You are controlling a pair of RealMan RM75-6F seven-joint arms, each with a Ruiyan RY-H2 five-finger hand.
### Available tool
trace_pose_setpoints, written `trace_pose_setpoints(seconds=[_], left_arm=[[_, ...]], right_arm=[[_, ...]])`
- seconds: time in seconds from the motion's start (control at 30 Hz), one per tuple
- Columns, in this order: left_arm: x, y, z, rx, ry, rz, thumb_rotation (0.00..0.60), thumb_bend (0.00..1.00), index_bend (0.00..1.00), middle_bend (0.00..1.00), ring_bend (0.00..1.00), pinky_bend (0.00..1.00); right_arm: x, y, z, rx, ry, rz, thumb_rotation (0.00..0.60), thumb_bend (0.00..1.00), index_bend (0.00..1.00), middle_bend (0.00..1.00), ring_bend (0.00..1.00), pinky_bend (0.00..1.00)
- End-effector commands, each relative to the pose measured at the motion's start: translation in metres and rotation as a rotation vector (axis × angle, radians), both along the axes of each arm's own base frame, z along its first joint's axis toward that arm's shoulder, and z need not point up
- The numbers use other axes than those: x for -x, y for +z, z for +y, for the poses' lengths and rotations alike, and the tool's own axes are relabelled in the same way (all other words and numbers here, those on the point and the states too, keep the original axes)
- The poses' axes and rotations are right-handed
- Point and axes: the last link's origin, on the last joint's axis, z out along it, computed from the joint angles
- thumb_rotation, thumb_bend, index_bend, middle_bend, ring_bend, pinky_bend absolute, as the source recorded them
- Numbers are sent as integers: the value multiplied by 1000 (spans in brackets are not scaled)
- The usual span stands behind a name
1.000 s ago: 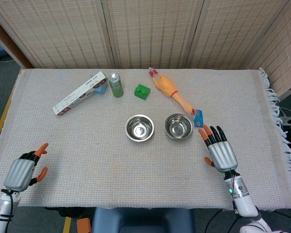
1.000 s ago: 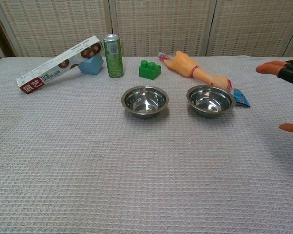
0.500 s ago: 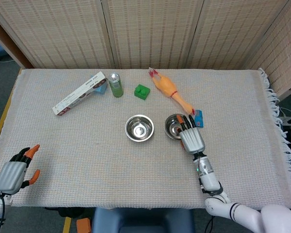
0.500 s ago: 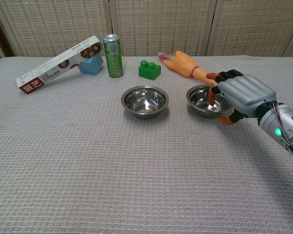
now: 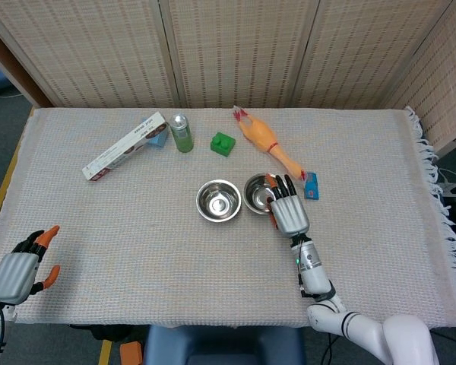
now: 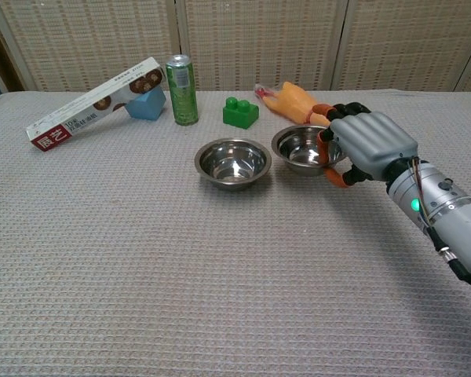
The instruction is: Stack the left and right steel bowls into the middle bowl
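Two steel bowls sit near mid-table: the middle bowl point(image 5: 218, 200), empty and upright, and the right steel bowl point(image 5: 257, 193) just beside it on its right, rims nearly touching. No third bowl shows in either view, so I cannot tell where the left one is. The right hand point(image 5: 287, 208) grips the right bowl by its right-hand rim, fingertips hooked inside and thumb under the outer edge, as the chest view point(image 6: 367, 145) shows. The target therefore lies directly to this hand's left, a short sideways lift away. Its forearm reaches in from the near right, palm down. Well apart, the left hand point(image 5: 17, 268) hangs off the near-left table corner, fingers loosely apart, holding nothing. Beyond the bowls lie a rubber chicken point(image 5: 264, 143), a green block point(image 5: 223, 143) and a green can point(image 5: 182, 133).
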Motion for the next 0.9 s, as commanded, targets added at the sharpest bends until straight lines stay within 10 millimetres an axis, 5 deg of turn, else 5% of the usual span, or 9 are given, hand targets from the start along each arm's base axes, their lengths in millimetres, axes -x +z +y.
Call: trace_pose_setpoints(seconds=[0.03, 0.23, 0.47, 0.6, 0.73, 0.83, 0.9], left_arm=[[0, 0, 0, 1, 0, -1, 600, 419, 0, 137, 95, 252], [0, 0, 0, 6, 1, -11, 600, 418, 0, 138, 95, 252], [2, 7, 0, -10, 8, -21, 600, 419, 0, 139, 95, 252], [2, 10, -2, -5, 8, -28, 600, 419, 0, 140, 95, 252], [3, 13, -2, -10, 10, -33, 600, 420, 0, 140, 95, 252], [3, 14, -2, -11, 9, -34, 600, 419, 0, 140, 95, 253], [3, 14, -2, -13, 7, -34, 600, 420, 0, 140, 95, 253]], right_arm=[[-13, 14, 6, 27, 49, -73, 600, 415, 725, 1, 0, 0], [-45, 19, 11, 5, 103, -129, 600, 415, 715, 1, 0, 0], [-96, -10, 9, -51, 132, -136, 600, 414, 705, 1, 0, 0], [-108, -30, 4, -73, 102, -119, 600, 415, 672, 1, 0, 0], [-107, -44, 4, -103, 79, -92, 600, 412, 469, 0, 0, 0], [-104, -49, 4, -110, 67, -66, 600, 337, 127, 0, 0, 0], [-103, -48, 5, -110, 67, -62, 600, 262, 7, 0, 0, 0]])
